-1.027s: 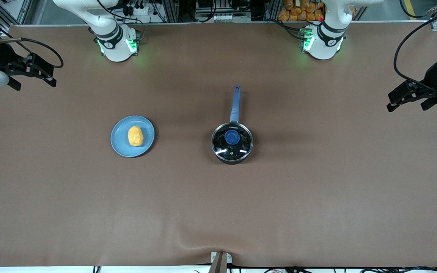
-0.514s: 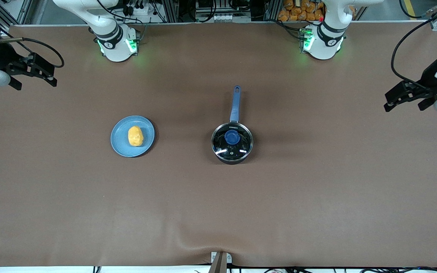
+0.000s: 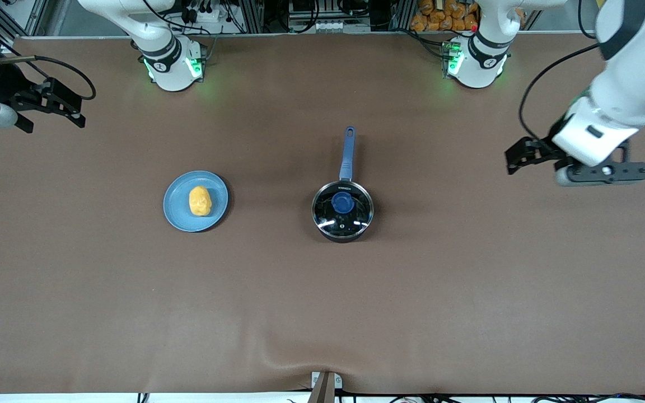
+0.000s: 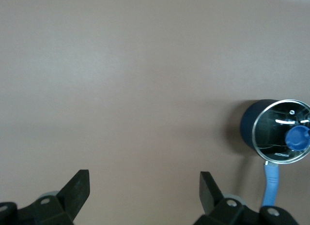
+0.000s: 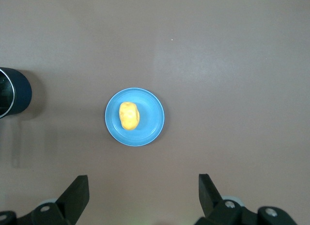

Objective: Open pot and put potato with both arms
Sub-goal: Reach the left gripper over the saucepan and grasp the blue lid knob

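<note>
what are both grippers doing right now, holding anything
left gripper: open, empty, over bare table toward the left arm's end.
right gripper: open, empty, up at the right arm's end.

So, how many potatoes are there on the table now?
1. The potato lies on the blue plate, toward the right arm's end of the table, beside the pot. The lid is on the pot, and what is inside it is unclear.

Black pot (image 3: pixel 342 211) sits mid-table, glass lid on, blue handle pointing at the robots, with the yellow potato (image 3: pixel 200 201) lying on a blue plate (image 3: pixel 177 215) toward the right arm's end.
</note>
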`<control>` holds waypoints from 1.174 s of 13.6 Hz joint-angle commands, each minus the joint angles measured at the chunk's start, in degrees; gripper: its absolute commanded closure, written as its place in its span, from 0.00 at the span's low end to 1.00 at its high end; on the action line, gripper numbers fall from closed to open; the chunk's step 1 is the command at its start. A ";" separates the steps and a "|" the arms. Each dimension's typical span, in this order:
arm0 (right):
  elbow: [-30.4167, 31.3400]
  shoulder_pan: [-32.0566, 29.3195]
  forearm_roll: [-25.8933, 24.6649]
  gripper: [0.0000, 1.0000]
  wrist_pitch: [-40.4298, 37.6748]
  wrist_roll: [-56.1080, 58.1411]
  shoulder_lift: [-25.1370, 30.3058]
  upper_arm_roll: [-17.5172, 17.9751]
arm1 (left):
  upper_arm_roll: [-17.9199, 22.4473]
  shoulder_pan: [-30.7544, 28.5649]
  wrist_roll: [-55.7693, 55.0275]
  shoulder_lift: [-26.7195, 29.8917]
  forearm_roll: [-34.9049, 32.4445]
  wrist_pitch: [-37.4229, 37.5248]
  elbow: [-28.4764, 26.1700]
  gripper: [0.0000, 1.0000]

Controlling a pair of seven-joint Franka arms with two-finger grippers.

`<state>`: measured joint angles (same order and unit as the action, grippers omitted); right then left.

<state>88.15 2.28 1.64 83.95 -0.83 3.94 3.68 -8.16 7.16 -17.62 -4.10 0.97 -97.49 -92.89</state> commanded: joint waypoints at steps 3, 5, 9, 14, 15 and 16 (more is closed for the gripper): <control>-1.14 -0.87 -0.06 0.00 -1.06 -0.05 -0.60 0.63 | -5.90 3.29 -13.38 -9.59 -0.09 0.81 7.88 0.00; -1.14 -0.78 -0.06 0.00 -1.07 -0.23 -0.60 0.63 | -5.91 7.50 -18.83 -13.55 -0.35 0.02 10.08 0.00; -1.23 -1.39 -0.15 0.00 -1.59 0.03 -0.60 0.54 | -5.82 13.57 -27.19 -20.06 -0.44 -7.00 11.32 0.00; -1.23 -1.22 -0.06 0.00 -1.77 -0.23 -0.60 0.45 | -4.59 19.82 -33.70 -27.79 -1.66 -16.93 11.85 0.00; -1.23 -1.31 -0.15 0.00 -1.68 -0.23 -0.60 0.45 | -4.59 20.52 -34.14 -29.46 -1.84 -17.38 12.81 0.00; -1.32 -1.40 -0.06 0.00 -1.68 -0.23 -0.60 0.45 | -4.41 21.66 -35.10 -31.22 -2.63 -17.39 13.95 0.00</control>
<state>88.15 2.23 1.64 83.08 -0.83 3.87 3.30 -13.46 26.86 -50.55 -31.76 0.50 -115.07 -83.08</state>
